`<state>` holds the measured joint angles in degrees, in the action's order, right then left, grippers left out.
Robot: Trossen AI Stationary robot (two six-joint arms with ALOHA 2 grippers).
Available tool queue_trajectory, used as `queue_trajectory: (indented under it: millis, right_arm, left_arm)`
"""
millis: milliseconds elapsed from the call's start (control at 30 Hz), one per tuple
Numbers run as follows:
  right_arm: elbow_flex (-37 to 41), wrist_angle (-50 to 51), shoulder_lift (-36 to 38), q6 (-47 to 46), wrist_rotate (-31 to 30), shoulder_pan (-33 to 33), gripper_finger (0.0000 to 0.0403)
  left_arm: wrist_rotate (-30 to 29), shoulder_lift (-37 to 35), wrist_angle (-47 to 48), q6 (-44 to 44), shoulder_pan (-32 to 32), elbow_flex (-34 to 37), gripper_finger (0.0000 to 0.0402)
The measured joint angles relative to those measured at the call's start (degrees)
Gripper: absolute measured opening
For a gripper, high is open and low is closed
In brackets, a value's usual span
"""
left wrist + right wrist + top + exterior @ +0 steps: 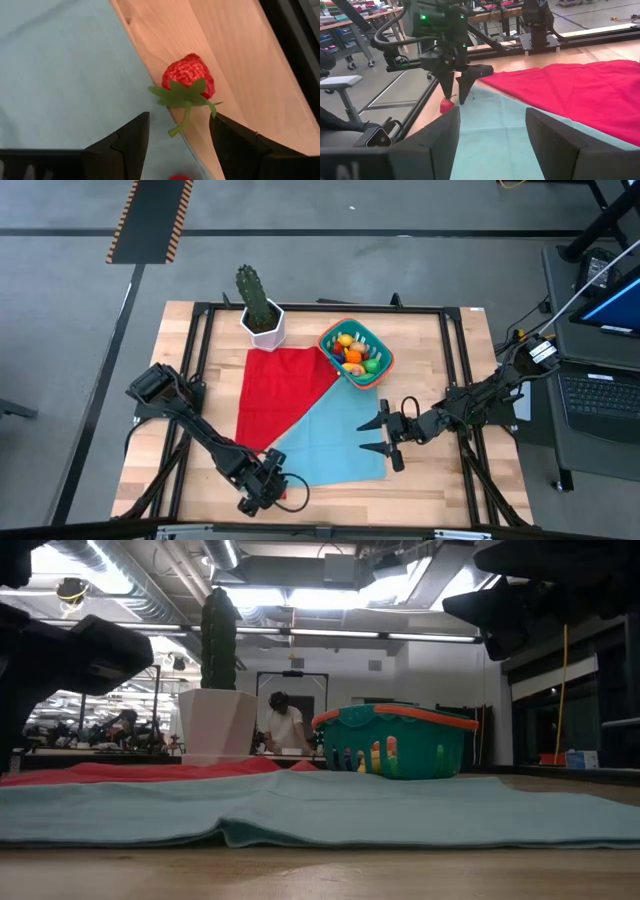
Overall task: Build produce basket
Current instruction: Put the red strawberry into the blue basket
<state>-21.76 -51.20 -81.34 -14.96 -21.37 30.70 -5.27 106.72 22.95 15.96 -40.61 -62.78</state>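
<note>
A red toy strawberry [189, 77] with a green leaf cap and stem lies on the bare wood, right beside the light blue cloth's edge [150, 85], near the table's front edge. My left gripper [180, 140] is slanted down over it, open. Its fingers stand on either side of the stem without touching it; the same gripper [455, 92] and the berry [446, 105] also show in the right wrist view. The teal basket [383, 366] with an orange-red rim stands at the far middle, holding several pieces of produce [353, 355]. My right gripper [377, 436] hovers open over the cloth's right edge.
A cactus in a white pot [262, 315] stands left of the basket. A red cloth [290, 390] and the light blue cloth [330, 442] cover the table's middle. Another small red thing [179, 177] peeks out just under my left gripper. Black rails [200, 360] frame the table.
</note>
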Motion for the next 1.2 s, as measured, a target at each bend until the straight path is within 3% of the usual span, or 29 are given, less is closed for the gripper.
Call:
queue_trajectory:
  millis: [600,1200]
  right_arm:
    - [0.00,0.04,0.00,-0.23,0.00,0.00,0.0226]
    - [-0.01,0.31,0.00,-1.27,0.00,-0.01,0.0226]
  left_arm:
    - [0.08,-0.20,-0.08,0.44,0.28,0.00,0.0161]
    - [3.53,-0.22,-0.45,3.41,2.00,0.00,0.0078]
